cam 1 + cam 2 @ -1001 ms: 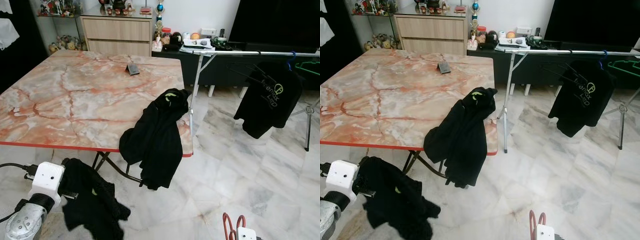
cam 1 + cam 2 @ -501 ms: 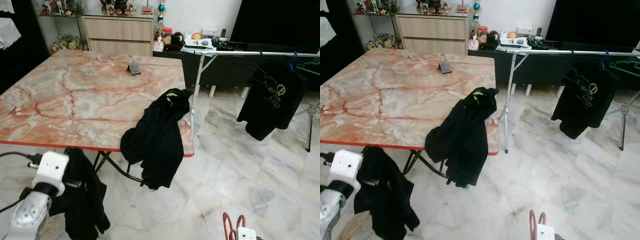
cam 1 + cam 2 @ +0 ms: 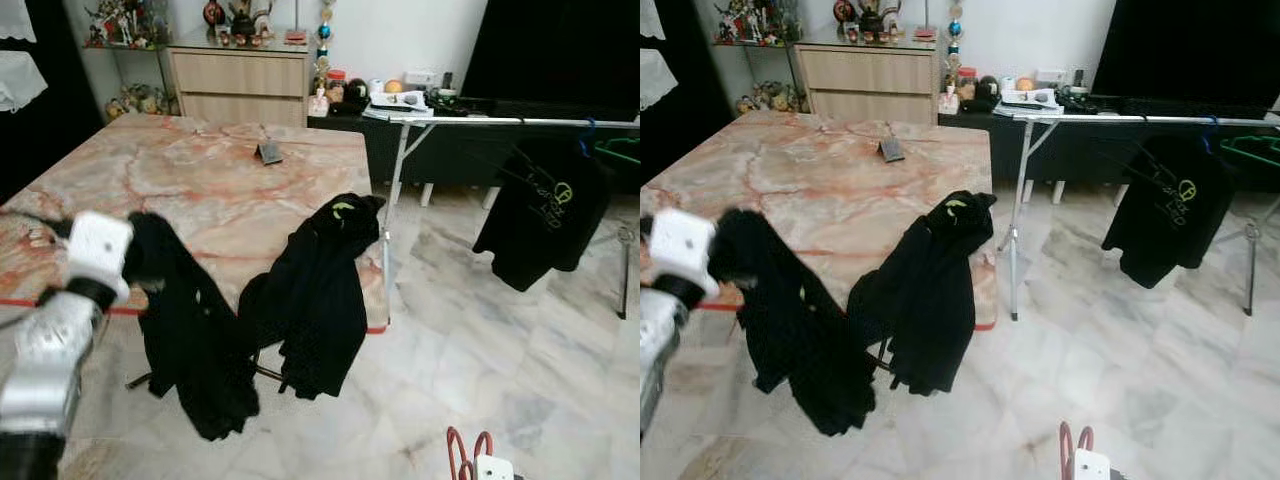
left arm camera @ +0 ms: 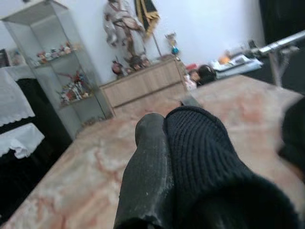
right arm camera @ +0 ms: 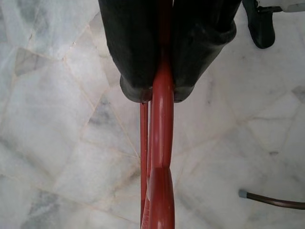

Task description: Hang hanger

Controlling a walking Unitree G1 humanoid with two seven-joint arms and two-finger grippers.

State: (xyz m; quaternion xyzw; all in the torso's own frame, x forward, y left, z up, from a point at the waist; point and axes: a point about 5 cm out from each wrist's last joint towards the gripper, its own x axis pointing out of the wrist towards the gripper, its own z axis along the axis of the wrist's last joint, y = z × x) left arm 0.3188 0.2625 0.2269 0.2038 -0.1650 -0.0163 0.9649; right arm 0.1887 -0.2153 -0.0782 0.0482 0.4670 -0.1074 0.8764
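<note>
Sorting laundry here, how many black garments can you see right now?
3: one held up by the left end effector, black garment; one draped over the marble table's edge; one black T-shirt hanging on the drying rack. More may be hidden.

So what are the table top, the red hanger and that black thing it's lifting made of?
Table top: looks like glossy marble or a marble-print laminate, pink with red veins. Hanger: smooth and shiny, probably plastic or coated metal. Black garment held by the left gripper: soft ribbed knit fabric, matte.
</note>
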